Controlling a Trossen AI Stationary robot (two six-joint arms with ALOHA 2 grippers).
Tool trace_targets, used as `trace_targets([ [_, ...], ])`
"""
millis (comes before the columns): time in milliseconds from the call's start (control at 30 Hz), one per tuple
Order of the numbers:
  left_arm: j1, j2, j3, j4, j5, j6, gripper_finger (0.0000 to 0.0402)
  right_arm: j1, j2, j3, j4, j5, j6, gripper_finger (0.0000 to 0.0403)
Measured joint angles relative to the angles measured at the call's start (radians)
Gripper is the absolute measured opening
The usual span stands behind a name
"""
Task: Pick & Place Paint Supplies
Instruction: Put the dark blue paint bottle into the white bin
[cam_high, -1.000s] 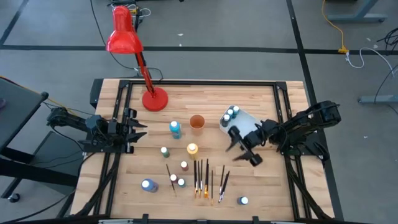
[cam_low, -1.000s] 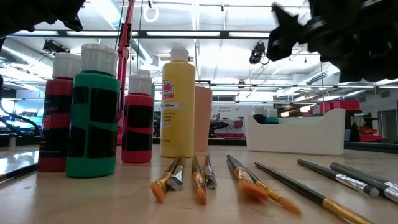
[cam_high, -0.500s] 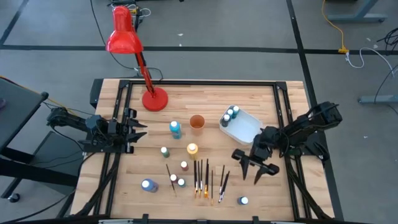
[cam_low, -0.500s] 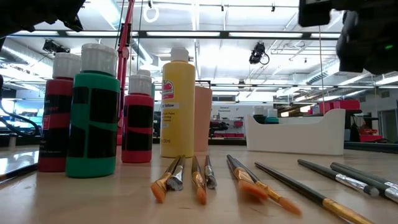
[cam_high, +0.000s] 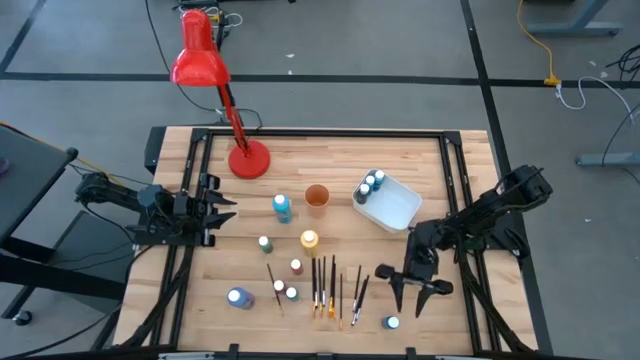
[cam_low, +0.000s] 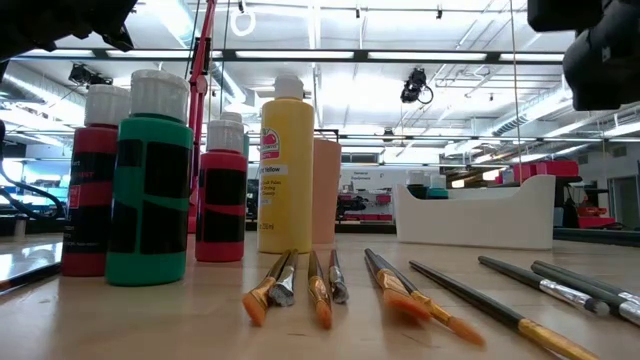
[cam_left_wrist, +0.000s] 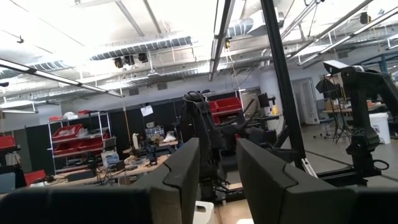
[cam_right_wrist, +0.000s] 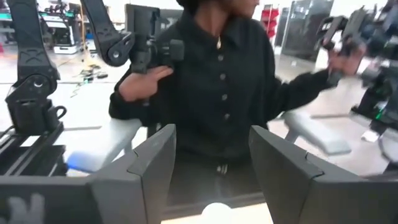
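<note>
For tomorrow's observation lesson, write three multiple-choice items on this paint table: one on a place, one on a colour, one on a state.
1. Where is the right gripper?
A. over the lamp
B. above the table's near right, by a white-capped bottle
C. inside the tub

2. What colour is the desk lamp?
A. red
B. green
C. white

3. How is the right gripper?
A. shut on a brush
B. shut on a bottle
C. open, holding nothing

Answers: B, the high view places it there; A, shade and base are red; C, its fingers stand spread apart.

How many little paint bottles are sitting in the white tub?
3. They stand in a row inside the white tub, at the end nearest the orange cup: far bottle, middle bottle, near bottle. None looks hidden.
</note>
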Motion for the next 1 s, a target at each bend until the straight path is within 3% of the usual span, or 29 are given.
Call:
trace_targets([
  [200,0.0,0.0,0.0,0.0,0.0,-0.011,0.0116,0.0,0.0,0.0,-0.076,0.0,0.004,0.0207],
  [800,0.0,0.0,0.0,-0.008,0.0,-0.03,0.0116,0.002,0.0,0.0,-0.088,0.0,-0.039,0.0207],
  [1000,0.0,0.0,0.0,-0.008,0.0,-0.03,0.0116,0.038,0.0,0.0,-0.104,0.026,-0.127,0.0207],
])
